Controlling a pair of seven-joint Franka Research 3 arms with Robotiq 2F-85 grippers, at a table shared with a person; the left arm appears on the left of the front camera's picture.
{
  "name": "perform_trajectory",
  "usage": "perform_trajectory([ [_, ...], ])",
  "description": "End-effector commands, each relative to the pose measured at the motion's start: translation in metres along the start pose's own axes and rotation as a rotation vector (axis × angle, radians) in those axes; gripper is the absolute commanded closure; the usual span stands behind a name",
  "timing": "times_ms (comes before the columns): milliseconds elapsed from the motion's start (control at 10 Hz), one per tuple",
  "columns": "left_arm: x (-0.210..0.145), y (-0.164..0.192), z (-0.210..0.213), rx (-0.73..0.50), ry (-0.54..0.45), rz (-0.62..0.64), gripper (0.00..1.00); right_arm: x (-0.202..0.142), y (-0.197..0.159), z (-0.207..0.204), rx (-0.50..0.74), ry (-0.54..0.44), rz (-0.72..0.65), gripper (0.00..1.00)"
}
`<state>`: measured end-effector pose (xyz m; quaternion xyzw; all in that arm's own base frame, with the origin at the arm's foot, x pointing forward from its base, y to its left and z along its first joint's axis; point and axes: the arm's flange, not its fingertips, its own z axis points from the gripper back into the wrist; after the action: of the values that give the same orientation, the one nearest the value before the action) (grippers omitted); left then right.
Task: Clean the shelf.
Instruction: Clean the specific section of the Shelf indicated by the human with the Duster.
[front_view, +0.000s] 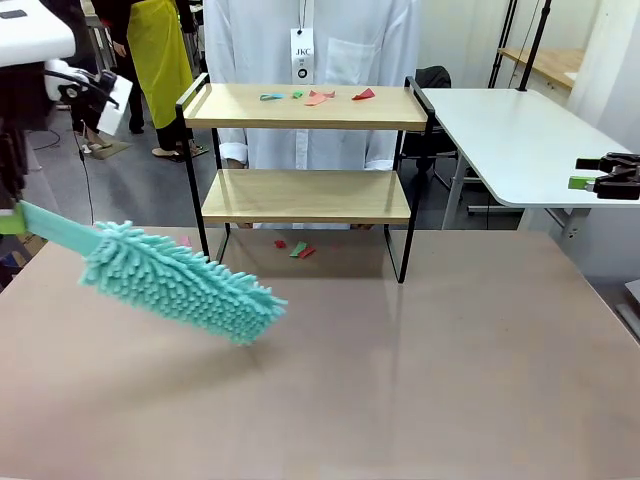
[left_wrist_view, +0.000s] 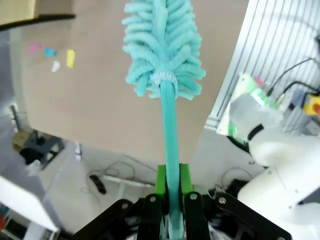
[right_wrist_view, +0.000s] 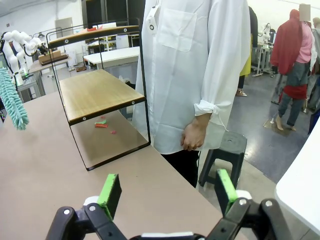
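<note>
Shelf (front_view: 305, 195), beyond left gripper (left_wrist_view: 172, 176): being judged rigid, light, tippable (hold at end rails (front_view: 190, 93)). Soft duster (front_view: 180, 280) being clamped there at handle. Right gripper (right_wrist_view: 167, 190) being held wide, empty.

- A white badge (front_view: 302, 55) hung at the chest of the person (front_view: 340, 120) at the far side; it read "JKC" in dark letters.
- A round dark mark sat below those letters, too small to read.
</note>
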<state>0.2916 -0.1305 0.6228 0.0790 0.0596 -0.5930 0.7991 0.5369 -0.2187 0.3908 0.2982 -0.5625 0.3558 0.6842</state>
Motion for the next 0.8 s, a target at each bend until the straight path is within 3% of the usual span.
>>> perform_trajectory([
  [0, -0.011, 0.018, -0.002, -0.027, 0.035, 0.001, 0.87, 0.004, 0.001, -0.001, 0.000, 0.015, -0.009, 0.00],
  [100, -0.007, 0.026, -0.007, -0.036, 0.046, 0.060, 0.87, 0.004, 0.001, -0.001, 0.000, 0.015, -0.009, 0.00],
  [200, -0.007, 0.010, -0.004, -0.015, 0.024, 0.016, 0.87, 0.004, 0.001, -0.001, 0.000, 0.015, -0.009, 0.00],
  [700, -0.007, 0.010, -0.004, -0.015, 0.024, 0.016, 0.87, 0.004, 0.001, -0.001, 0.000, 0.015, -0.009, 0.00],
])
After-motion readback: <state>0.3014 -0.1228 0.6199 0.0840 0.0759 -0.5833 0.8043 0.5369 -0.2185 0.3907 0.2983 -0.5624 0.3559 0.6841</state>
